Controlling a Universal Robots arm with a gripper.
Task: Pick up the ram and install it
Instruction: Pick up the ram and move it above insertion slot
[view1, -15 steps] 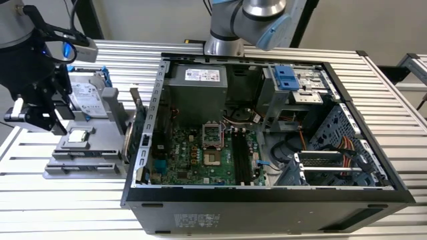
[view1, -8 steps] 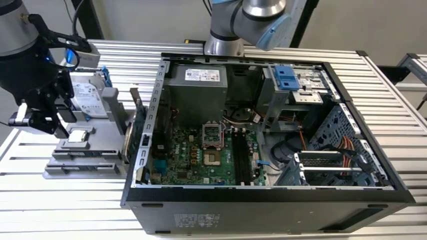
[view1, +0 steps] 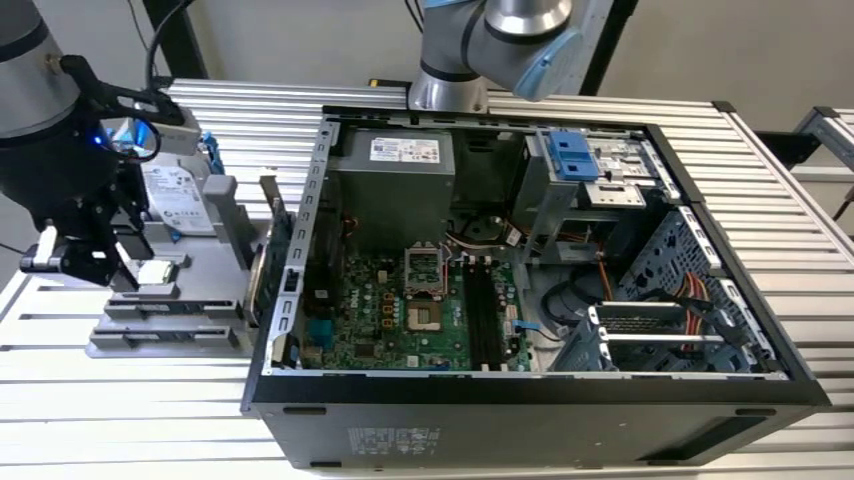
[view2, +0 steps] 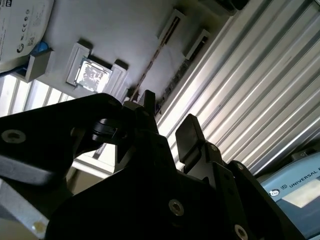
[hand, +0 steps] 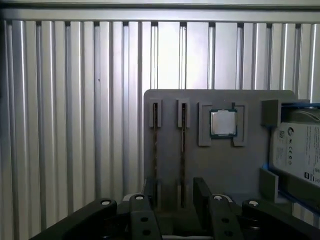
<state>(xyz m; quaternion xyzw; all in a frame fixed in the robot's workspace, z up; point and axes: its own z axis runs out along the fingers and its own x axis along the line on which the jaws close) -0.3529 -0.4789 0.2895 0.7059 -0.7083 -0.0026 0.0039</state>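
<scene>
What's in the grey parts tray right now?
Grey tray holds a ram stick and a second ram stick on edge in slots, a processor in its pocket, and a hard drive. The open end effector covers the tray's edge nearest it.

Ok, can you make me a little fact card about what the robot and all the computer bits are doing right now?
gripper: open, holding nothing, hovering over the grey holder
ram: two thin sticks standing on edge in the holder's slots, not picked up yet
grey holder: sits on the ribbed metal table, beside the computer case
processor chip: in its square nest on the holder
hard drive: on the holder, next to the chip
computer case: open, motherboard showing
</scene>
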